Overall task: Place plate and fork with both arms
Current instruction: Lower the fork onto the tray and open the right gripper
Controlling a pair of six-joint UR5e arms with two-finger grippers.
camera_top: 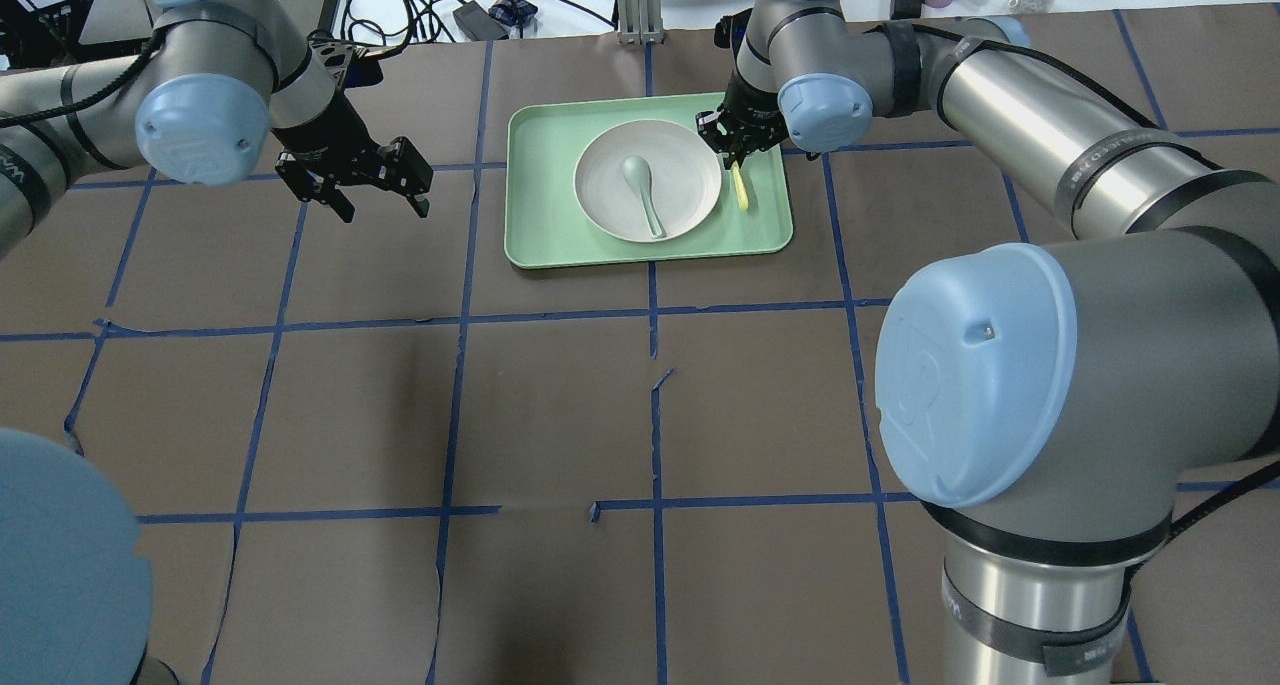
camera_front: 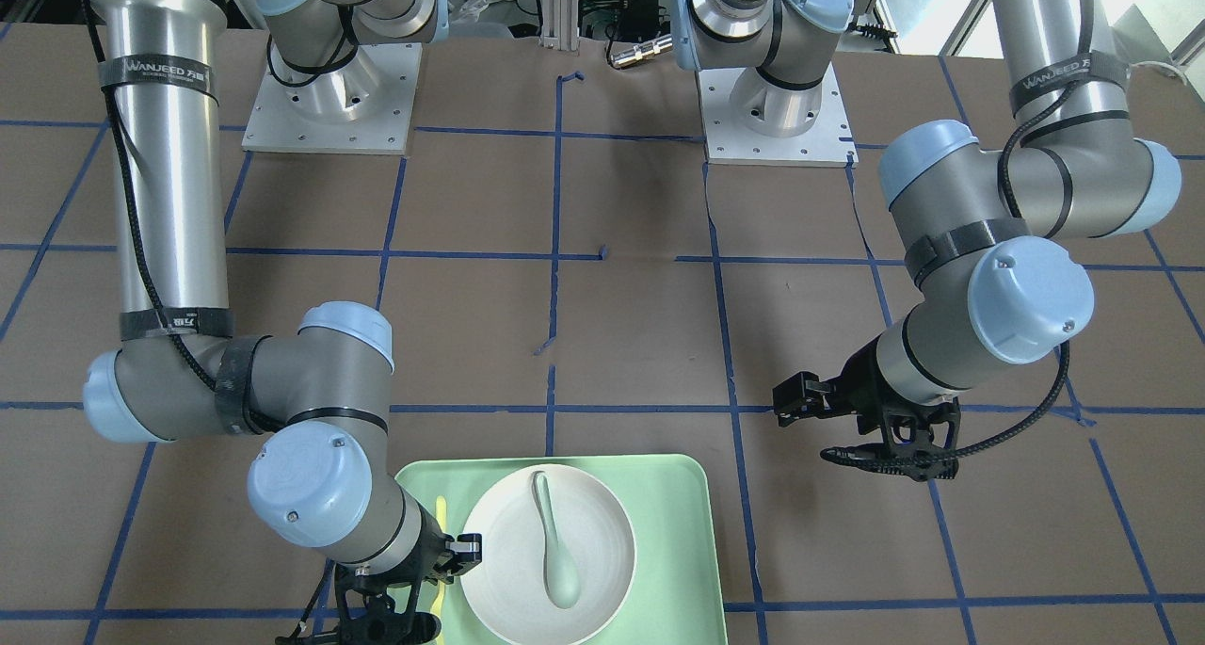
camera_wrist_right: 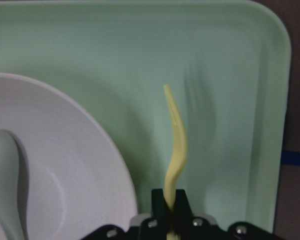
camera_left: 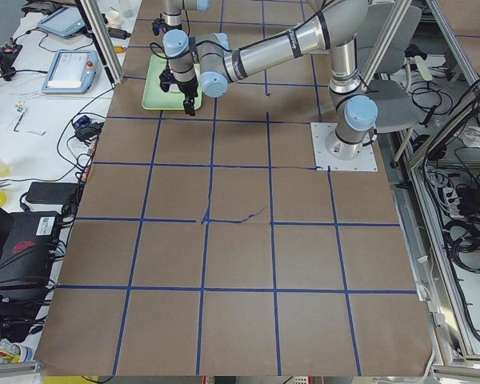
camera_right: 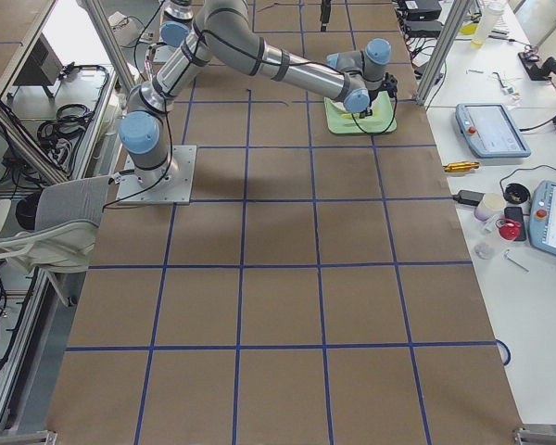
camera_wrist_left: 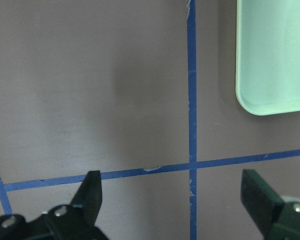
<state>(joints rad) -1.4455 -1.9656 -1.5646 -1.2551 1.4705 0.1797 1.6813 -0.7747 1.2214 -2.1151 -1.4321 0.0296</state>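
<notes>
The right gripper [camera_wrist_right: 171, 200] is pressed together around the middle of the pale-yellow fork [camera_wrist_right: 176, 145], which reaches out over the mint-green tray [camera_wrist_right: 230, 60] just beside the rim of the white plate [camera_wrist_right: 65, 150]; the fork's shadow lies apart from it on the tray, so it looks raised. The plate sits in the tray with a grey-green spoon [camera_top: 643, 185] lying in it; the left gripper [camera_top: 385, 208] hangs spread and empty over the brown table [camera_top: 560, 415], near the tray's other side.

The pinch is narrow but near the fork's middle; a quick swing could likely let the slim plastic pivot between the fingers or slip out. The fork is close to the plate's rim; a sideways pull might clip the plate and shove it. The loose spoon is the smaller risk; it just rests in the plate, which nothing is lifting. If both arms work over one tray, they may crowd each other.
</notes>
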